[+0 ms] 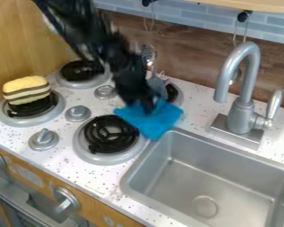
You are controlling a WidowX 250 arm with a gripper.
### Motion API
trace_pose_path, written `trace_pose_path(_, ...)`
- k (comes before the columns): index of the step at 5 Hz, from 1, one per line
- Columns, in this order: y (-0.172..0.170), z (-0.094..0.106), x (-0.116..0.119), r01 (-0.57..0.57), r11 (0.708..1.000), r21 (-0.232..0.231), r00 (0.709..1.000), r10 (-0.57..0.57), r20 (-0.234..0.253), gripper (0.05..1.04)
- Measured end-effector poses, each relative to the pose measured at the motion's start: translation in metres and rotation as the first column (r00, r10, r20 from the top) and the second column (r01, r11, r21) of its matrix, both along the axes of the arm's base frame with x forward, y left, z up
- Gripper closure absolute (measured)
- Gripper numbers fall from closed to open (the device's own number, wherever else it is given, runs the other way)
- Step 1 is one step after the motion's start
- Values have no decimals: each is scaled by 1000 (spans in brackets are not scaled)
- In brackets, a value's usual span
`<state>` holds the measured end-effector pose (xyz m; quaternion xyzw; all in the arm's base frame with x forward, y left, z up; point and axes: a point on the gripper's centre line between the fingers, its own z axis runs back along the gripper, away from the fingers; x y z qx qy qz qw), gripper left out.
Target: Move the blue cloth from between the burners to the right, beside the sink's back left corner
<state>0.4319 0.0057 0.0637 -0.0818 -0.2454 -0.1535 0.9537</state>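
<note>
Blue cloth (159, 122) touching one gripper (147, 107), four burners (110, 134), one sink (198, 177)

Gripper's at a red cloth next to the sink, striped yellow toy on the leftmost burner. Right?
Colour's off: the camera view shows a blue cloth, not red. The rest holds: gripper at it, next to the sink, striped yellow toy on the leftmost burner.
</note>
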Motion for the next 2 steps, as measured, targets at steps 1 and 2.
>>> trace_pose_path(1, 10, 51, -2, -1, 1000, 12, 996, 0, 94, 83)
trace_pose_path(2, 18, 78, -18, -23, 1000, -8, 985, 24, 173, 83)
